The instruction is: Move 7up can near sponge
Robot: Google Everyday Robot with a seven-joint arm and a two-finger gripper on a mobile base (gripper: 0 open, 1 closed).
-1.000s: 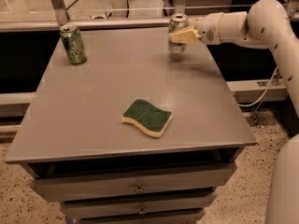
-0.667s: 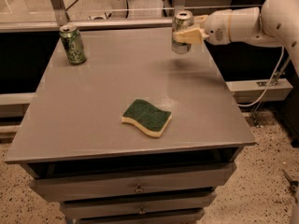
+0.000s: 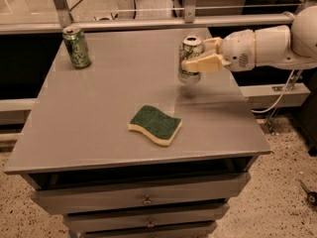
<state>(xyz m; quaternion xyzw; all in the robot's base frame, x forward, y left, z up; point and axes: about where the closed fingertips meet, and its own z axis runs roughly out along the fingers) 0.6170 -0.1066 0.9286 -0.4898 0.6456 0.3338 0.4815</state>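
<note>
Pick looks done: gripper (image 3: 197,56) jaws clamped on the 7up can (image 3: 188,62), which hangs upright clear of the table (image 3: 99,118), over its back-right part. Sponge (image 3: 155,124) lies nearer the front, apart from the can. Remaining, by my estimate: 1 short carry toward the sponge, set-down, release.

You see the gripper (image 3: 195,56), matt tan plastic, clamped on the 7up can (image 3: 187,74) above the table's (image 3: 89,113) far right part. The can is shiny pale metal. The table top looks smooth, dull grey. The sponge (image 3: 155,124) has a rough green scouring top over soft yellow foam. The arm shell (image 3: 267,46) is glossy white plastic.
</note>
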